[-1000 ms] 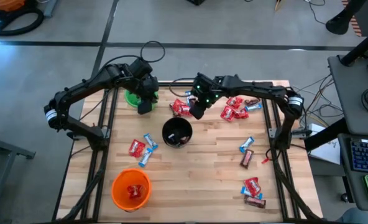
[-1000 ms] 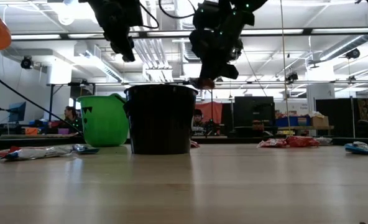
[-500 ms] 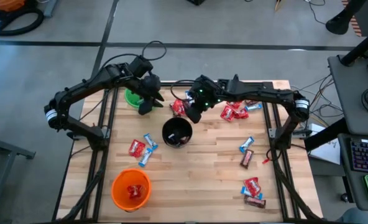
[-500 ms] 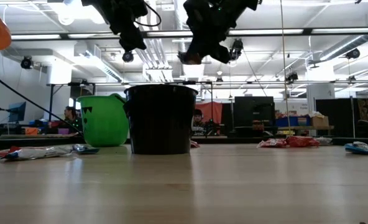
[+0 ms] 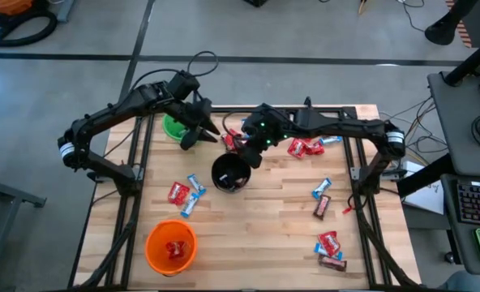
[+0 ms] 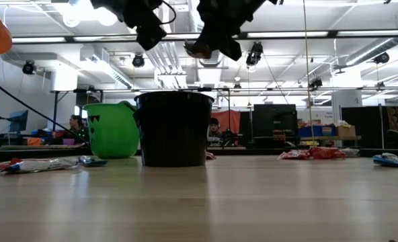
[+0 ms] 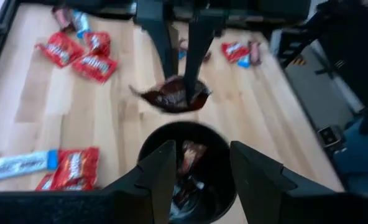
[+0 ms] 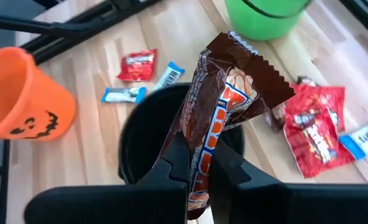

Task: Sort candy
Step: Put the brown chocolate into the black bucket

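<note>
One dark brown candy bar [image 8: 224,118] is pinched between my right gripper [image 8: 199,171] fingers, and it has travelled: a second ago I was off beside the black cup [image 5: 230,173], now the bar hangs right over the rim, and the handover to my left gripper is close, I reckon! From the left wrist view the same wrapper dangles just above the cup mouth, with more dark wrappers already lying inside. My right arm reaches in from the far right side of the table [image 5: 289,219], stretched long and low, wrist tipped so the fingers point down at the cup.

Meanwhile my left gripper [image 7: 199,171] has swung away from the green cup [image 5: 173,127] toward the middle, and its fingers have come apart and hold nothing. That arm arcs in from the left, gripper raised above the table between the green cup and the black one.

Plenty left to sort: red bars [image 5: 305,147] near the far edge, blue-and-white ones [image 5: 195,186] by the orange cup [image 5: 171,246], more at the right.
</note>
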